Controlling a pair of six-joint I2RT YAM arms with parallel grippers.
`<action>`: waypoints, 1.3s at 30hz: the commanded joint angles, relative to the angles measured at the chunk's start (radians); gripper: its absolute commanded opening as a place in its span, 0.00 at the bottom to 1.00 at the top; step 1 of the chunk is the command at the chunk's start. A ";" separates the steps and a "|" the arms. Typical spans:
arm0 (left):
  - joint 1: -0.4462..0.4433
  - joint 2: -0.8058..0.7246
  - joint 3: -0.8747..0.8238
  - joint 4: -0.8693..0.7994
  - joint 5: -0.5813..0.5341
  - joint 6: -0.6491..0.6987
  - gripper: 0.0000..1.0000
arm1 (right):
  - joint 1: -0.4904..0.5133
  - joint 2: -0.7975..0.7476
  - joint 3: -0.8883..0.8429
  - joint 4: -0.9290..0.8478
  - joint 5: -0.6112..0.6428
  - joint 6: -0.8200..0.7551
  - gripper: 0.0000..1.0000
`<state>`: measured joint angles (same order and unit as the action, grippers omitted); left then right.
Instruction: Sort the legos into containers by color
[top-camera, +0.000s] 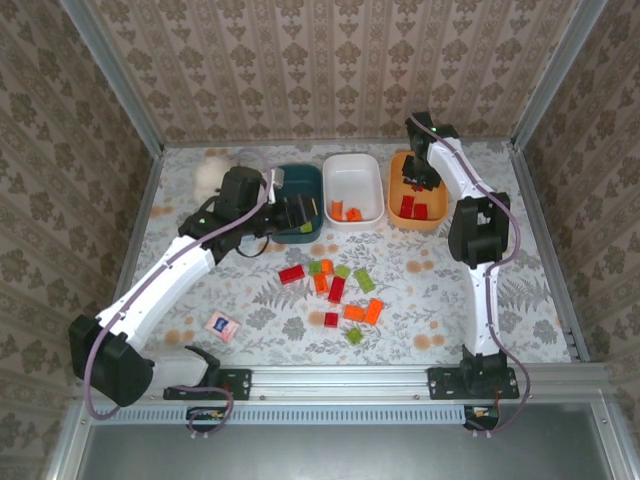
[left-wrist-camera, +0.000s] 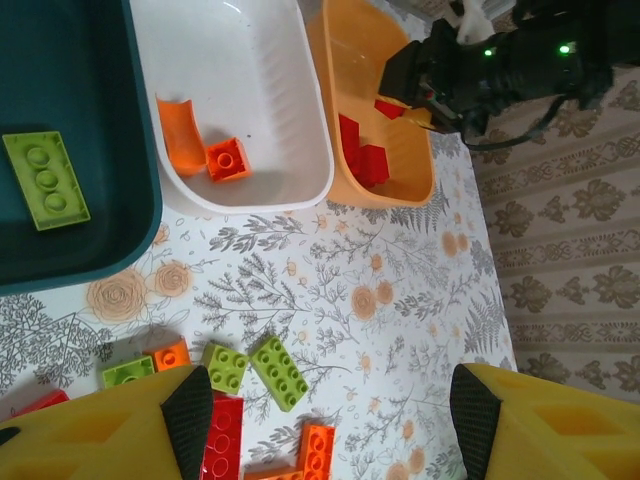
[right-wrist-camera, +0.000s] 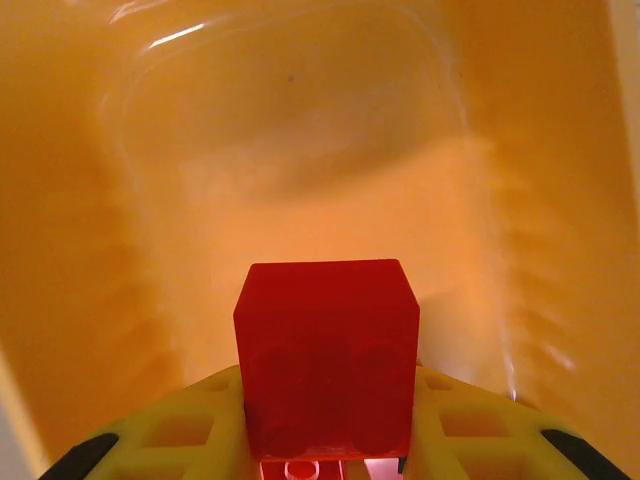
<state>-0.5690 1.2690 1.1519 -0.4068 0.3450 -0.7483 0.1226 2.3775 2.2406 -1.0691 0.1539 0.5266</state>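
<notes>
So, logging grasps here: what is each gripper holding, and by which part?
Right gripper pinches a red brick by its opposite sides. Left gripper open, empty.

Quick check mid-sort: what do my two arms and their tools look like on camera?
Left arm and right arm: white links, black joints, a mauve cable alongside each. Left tool and right tool: yellow fingers with black pads. Small green lights on the joints.

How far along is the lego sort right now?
Started: green brick in the teal tub, orange bricks in the white tub, red bricks in the orange tub. In hand: right fingers grip a red brick over it; left fingers open. Left: the loose pile on the table.
</notes>
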 joint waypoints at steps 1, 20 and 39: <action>-0.003 0.003 0.032 0.023 0.005 0.024 0.67 | -0.009 0.071 0.096 -0.085 0.026 0.005 0.28; 0.001 0.004 0.025 0.014 -0.009 0.020 0.67 | -0.021 0.083 0.024 -0.090 -0.063 0.010 0.45; -0.017 0.008 0.046 -0.125 0.008 0.125 0.67 | 0.064 -0.272 0.000 -0.037 0.001 -0.049 0.58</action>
<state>-0.5728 1.2705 1.1580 -0.4759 0.3416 -0.6827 0.1406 2.2356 2.2555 -1.1149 0.1196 0.5091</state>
